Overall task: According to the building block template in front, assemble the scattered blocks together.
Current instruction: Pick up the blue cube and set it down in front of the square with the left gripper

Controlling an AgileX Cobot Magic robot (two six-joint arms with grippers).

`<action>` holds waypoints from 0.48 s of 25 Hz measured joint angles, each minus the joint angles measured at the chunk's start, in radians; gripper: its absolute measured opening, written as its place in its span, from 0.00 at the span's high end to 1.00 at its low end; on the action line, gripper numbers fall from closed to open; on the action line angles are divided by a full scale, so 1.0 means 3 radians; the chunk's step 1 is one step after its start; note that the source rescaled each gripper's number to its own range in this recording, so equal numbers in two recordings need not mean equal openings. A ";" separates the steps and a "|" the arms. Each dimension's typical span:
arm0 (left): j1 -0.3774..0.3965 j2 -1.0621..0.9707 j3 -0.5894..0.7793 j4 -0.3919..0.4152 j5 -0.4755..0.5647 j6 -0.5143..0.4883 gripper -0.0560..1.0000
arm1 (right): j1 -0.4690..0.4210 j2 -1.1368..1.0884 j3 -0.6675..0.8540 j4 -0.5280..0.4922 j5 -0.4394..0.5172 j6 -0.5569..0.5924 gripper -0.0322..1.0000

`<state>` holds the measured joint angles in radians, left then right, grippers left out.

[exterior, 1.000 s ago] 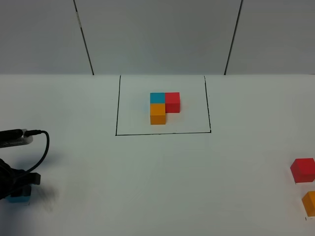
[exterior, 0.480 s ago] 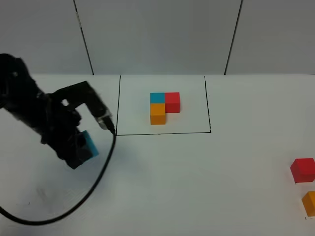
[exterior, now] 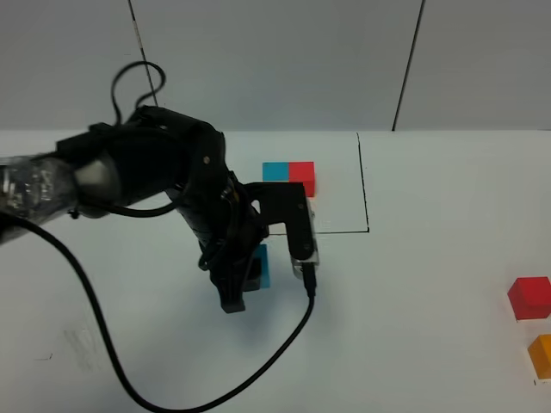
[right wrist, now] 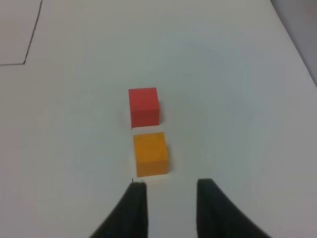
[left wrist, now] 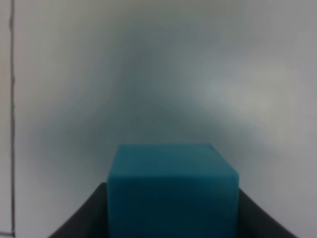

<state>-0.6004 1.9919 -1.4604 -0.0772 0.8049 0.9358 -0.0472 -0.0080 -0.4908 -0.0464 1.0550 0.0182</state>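
Between the left fingers [left wrist: 89, 220], cyan-blue cube [left wrist: 173, 191] clamped, sides touching both

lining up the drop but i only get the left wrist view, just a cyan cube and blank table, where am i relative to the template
Observer: In the exterior high view the left gripper holds the cyan-blue cube outside the black frame, on the camera side of its front line, roughly in front of the template.
Operator: ok, where are the other loose cubes
Observer: The red cube and the orange cube lie at the far right of the table, slightly apart, with the red one farther back.
Operator: is the right arm on either of them
Observer: No. The right gripper is open just short of the orange cube and touches neither.
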 joint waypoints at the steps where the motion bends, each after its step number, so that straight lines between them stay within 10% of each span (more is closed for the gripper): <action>1: -0.0020 0.0096 -0.0045 0.0000 -0.0021 -0.0001 0.93 | 0.0000 0.0000 0.0000 0.0000 0.0000 0.0000 0.97; 12: -0.0058 0.0690 -0.0187 -0.0026 -0.0047 0.0077 0.93 | 0.0000 0.0000 0.0000 0.0000 0.0000 0.0000 0.97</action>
<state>-0.6177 2.1989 -1.5165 -0.0850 0.7908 0.9589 -0.0472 -0.0080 -0.4908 -0.0464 1.0550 0.0182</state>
